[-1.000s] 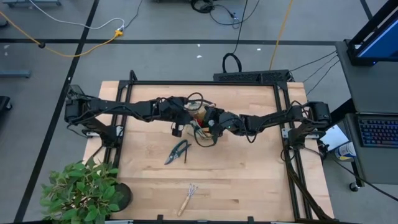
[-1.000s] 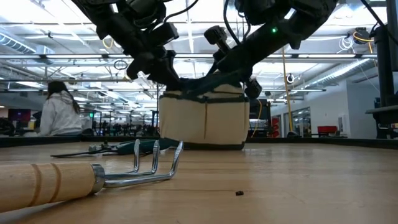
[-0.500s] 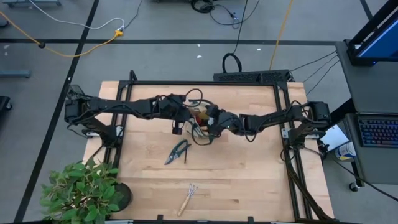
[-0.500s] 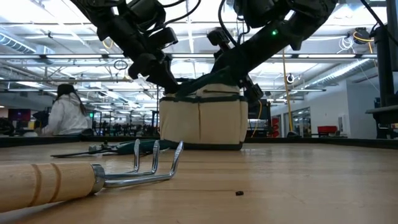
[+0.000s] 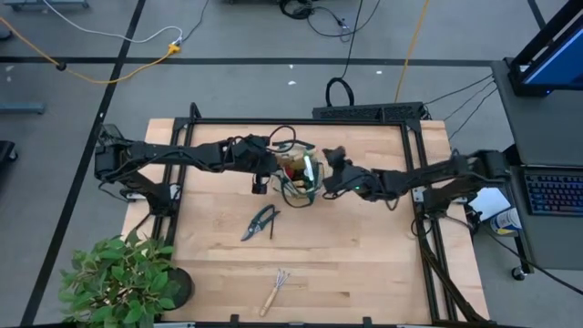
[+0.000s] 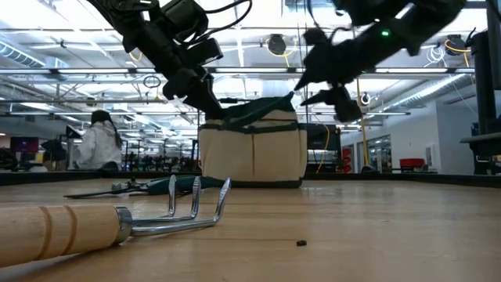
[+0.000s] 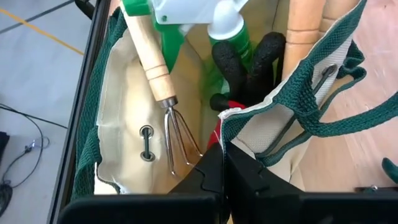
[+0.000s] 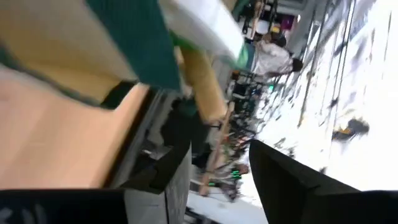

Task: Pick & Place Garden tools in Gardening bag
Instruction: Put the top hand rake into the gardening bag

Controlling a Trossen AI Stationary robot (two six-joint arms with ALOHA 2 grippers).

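The beige gardening bag with dark green trim stands on its base at mid-table; it also shows in the low view. In it are a wooden-handled rake, a green spray bottle and a red glove. My left gripper is shut on the bag's left rim. My right gripper is open and empty, just right of the bag and above rim height. Dark pruning shears and another wooden-handled rake lie flat on the table. My left gripper pinches the bag's upper rim between its two fingers, on the bag's left side. It comes slanting down from the table's left. The bag stands upright on the table, and the green trim rises toward the fingers.
A leafy potted plant stands at the table's near left corner. The rake lies close to the low camera, with the shears behind it. A person sits in the room beyond the table.
My right gripper has let go of the bag's right rim and drawn away toward the table's right edge, rising a little. The bag's right side has settled back, and the bag has stayed on the table. My left gripper keeps its hold on the left rim.
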